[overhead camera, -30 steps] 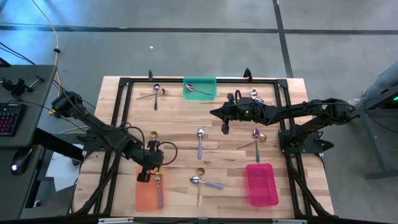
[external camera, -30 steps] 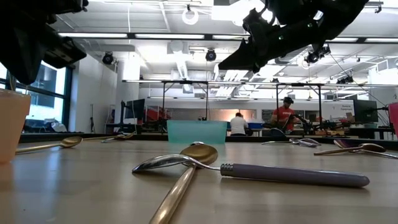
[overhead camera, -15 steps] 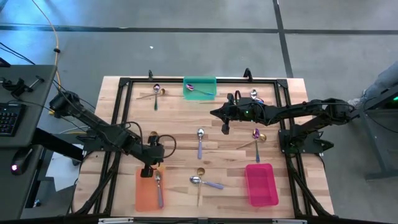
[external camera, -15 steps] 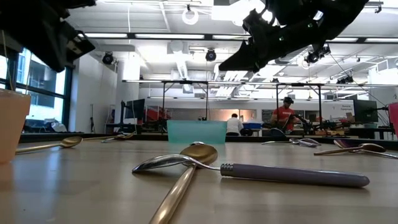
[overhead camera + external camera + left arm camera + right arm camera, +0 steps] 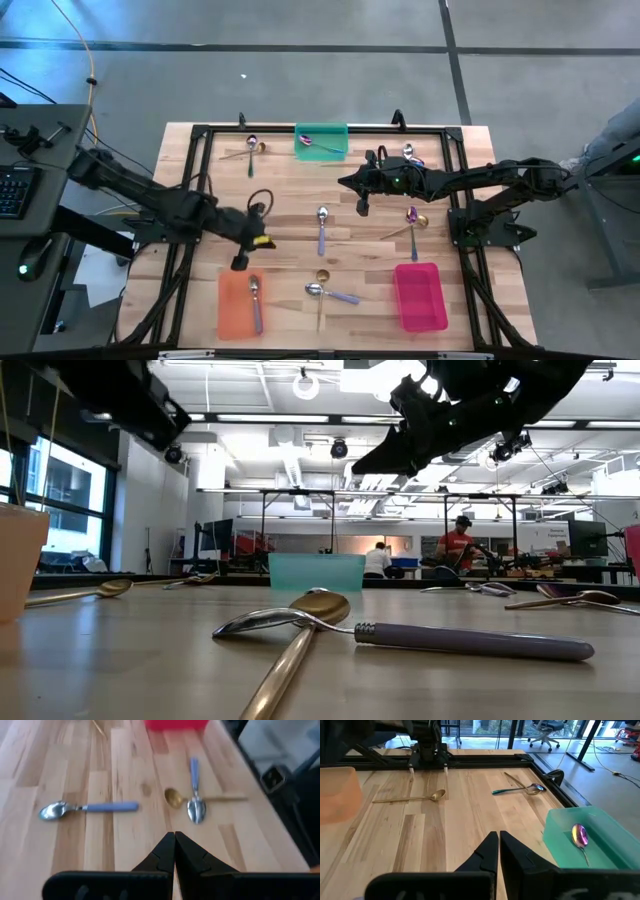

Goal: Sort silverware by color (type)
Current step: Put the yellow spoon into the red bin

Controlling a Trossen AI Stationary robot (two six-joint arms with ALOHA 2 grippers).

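Note:
The silverware lies scattered on the wooden table. A silver spoon with a lavender handle (image 5: 255,302) lies flat in the orange tray (image 5: 232,315). An iridescent spoon (image 5: 322,147) lies in the green tray (image 5: 321,133). A lavender-handled spoon (image 5: 322,229) lies at mid-table. A gold spoon (image 5: 173,798) lies under another lavender-handled one (image 5: 195,806) near the front. My left gripper (image 5: 266,240) hangs shut and empty above the table, just beyond the orange tray's far edge. My right gripper (image 5: 342,181) hangs shut and empty above the table's far middle.
The pink tray (image 5: 420,296) stands at the near right. Spoon pairs lie at the far left (image 5: 251,148), the far right (image 5: 408,152) and the right middle (image 5: 412,220). A gold spoon (image 5: 411,798) lies near the left arm. A black frame (image 5: 200,132) borders the table.
My left gripper has risen from over the orange tray and swung toward the table's far edge and middle, tipping up from a steep downward point to a shallower one. It stayed shut. The spoon in the orange tray has stayed where it was.

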